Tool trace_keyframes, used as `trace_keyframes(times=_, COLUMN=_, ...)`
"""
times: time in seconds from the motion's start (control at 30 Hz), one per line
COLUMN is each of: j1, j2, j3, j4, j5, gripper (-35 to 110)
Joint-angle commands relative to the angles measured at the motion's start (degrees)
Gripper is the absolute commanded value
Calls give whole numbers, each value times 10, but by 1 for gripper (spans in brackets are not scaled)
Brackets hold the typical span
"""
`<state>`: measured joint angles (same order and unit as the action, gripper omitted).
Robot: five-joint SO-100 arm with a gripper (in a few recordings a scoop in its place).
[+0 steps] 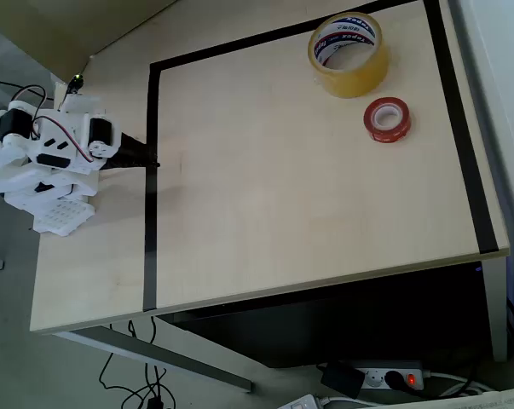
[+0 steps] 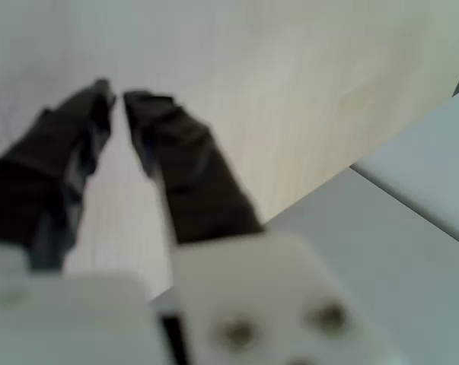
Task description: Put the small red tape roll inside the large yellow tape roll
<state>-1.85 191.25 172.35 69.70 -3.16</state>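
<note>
Beside yellow roll point(image 1: 348, 53), red roll point(image 1: 386, 118)

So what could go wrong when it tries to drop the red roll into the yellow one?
The red roll lies almost against the yellow roll, so a finger may bump the yellow one while grabbing. Both sit near the table's far corner, a long reach from the gripper, and a nudged roll might go off the edge.

Two dark, blurred fingers point(image 2: 180, 167) of the gripper point(image 2: 116, 97) are reaching up and away from the white wrist body point(image 2: 252, 304), their tips lying close together with a narrow gap between them, over the pale wooden table point(image 2: 290, 76); a grey surface point(image 2: 396, 251) is lying at lower right.
</note>
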Motion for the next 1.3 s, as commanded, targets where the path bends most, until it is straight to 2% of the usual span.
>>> trace_keyframes(times=0.0, j1=-229, j2=-2, j3=62, j4=15, j5=28, gripper=0)
trace_keyframes(times=0.07, j1=-202, j2=-2, j3=62, j4=12, j5=32, gripper=0)
trace_keyframes(times=0.2, j1=-224, j2=-2, j3=62, j4=13, j5=28, gripper=0)
trace_keyframes(times=0.4, j1=-126, j2=-2, j3=42, j4=11, j5=33, gripper=0)
trace_keyframes(times=0.63, j1=13, j2=-22, j3=-127, j4=4, j5=22, gripper=0)
trace_keyframes(times=0.87, j1=134, j2=-177, j3=-273, j4=-23, j5=26, gripper=0)
trace_keyframes(times=0.97, j1=214, j2=-266, j3=-325, j4=-65, j5=28, gripper=0)
trace_keyframes(times=1.13, j1=233, j2=-423, j3=-475, j4=-71, j5=13, gripper=0)
trace_keyframes(times=1.27, j1=189, j2=-538, j3=-575, j4=-78, j5=-35, gripper=0)
